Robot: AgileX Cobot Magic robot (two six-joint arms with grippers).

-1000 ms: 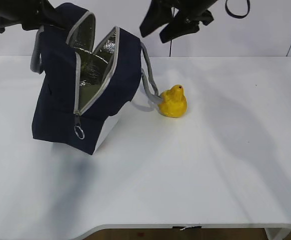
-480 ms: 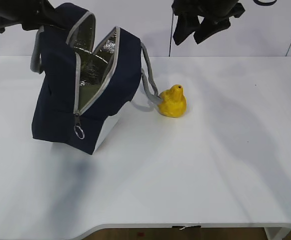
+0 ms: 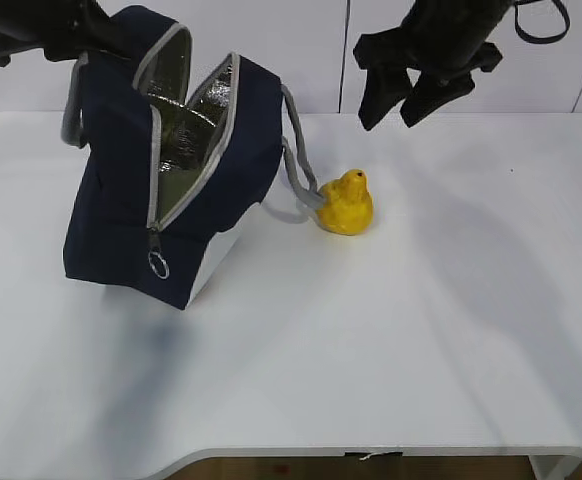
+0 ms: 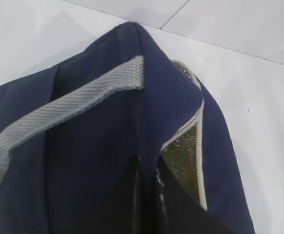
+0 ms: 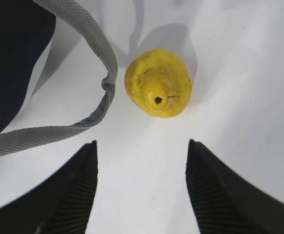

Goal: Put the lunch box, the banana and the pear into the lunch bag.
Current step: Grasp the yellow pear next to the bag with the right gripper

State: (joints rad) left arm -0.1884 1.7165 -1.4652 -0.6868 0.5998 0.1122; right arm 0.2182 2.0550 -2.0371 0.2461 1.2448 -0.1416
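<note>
Yellow pear [image 3: 346, 203] beside unzipped lunch bag [image 3: 171, 160]

White table [image 3: 391, 340], pale wall [image 3: 271, 50] behind

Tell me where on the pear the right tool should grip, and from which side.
Probably the wide lower body of the pear, coming straight down from above. It stands upright on the table with its narrow top up, so the sides are bare. The grey bag handle lies close on one side; the open right tool should keep its fingers clear of that.
</note>
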